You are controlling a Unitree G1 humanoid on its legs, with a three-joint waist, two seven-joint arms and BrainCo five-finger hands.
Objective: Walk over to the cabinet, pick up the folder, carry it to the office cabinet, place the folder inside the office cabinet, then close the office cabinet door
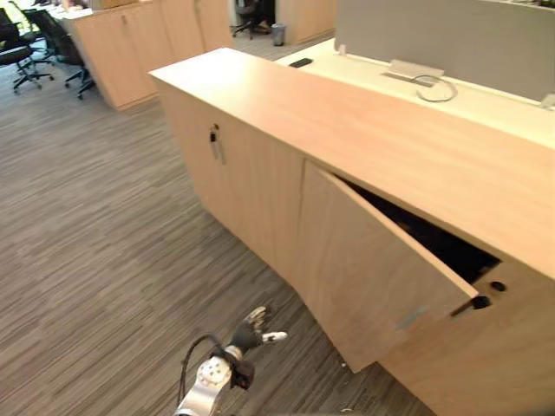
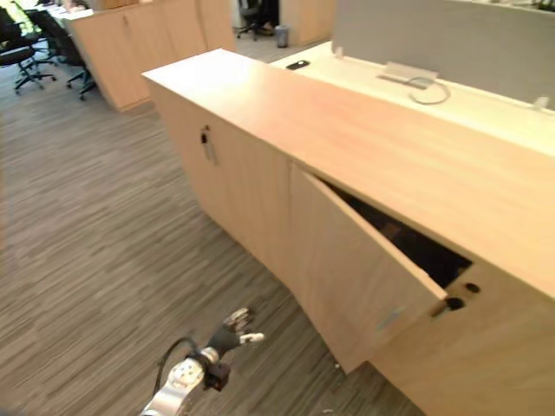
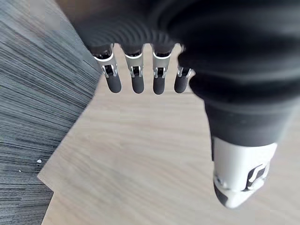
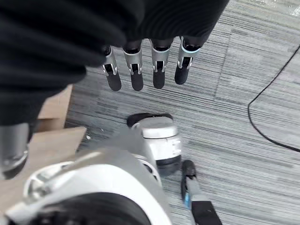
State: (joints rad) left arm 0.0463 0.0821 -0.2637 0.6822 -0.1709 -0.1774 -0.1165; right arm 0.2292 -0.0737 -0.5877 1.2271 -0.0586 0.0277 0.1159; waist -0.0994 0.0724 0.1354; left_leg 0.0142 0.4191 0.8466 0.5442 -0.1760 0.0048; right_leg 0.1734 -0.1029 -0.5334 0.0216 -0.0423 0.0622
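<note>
This is an open-plan office. Grey striped carpet (image 1: 87,243) covers the floor. A long, low office cabinet (image 1: 251,173) in pale wood veneer stands in front, with one door (image 1: 373,277) ajar. Behind it runs a white worktop (image 1: 364,74) backed by a grey partition screen (image 1: 442,39), with a cable (image 1: 436,88) lying on it. Farther off are more wooden cabinets (image 1: 130,43), black swivel chairs (image 1: 22,56) and a waste bin (image 1: 277,33).
</note>
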